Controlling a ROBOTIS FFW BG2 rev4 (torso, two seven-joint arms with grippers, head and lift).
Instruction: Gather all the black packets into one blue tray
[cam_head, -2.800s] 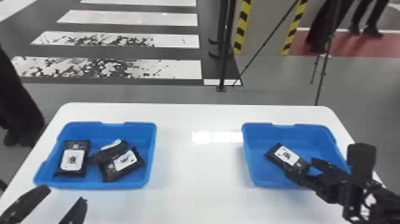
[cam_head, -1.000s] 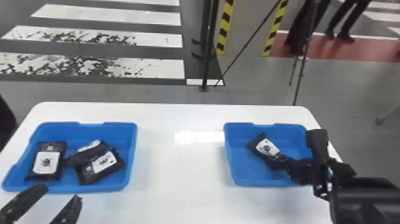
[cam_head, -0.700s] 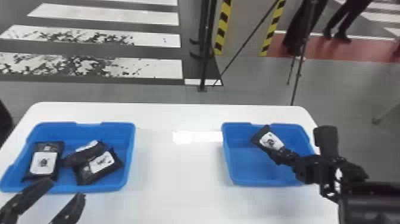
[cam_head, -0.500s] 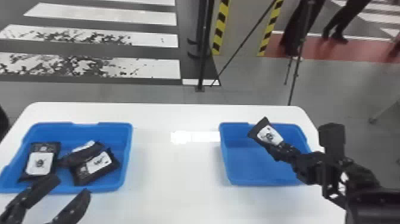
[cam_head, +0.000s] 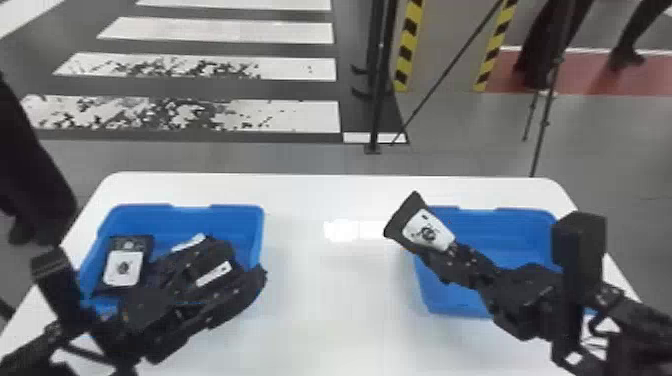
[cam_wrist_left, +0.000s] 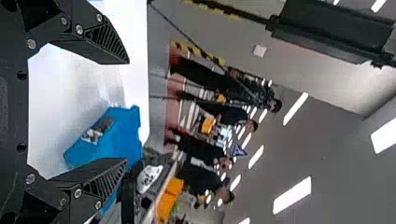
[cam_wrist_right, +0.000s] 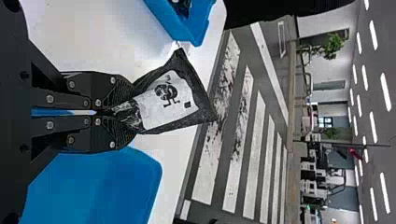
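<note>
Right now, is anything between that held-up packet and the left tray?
Nothing visible stands on the table between them. Over the left tray, though, the open left gripper hovers and might block the held packet.

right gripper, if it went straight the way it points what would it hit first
Past the black packet held by the right gripper, the way looks free, out over the far edge of the white table; its height is hard to judge, though.

All three views share the white table (cam_head: 325, 295).
</note>
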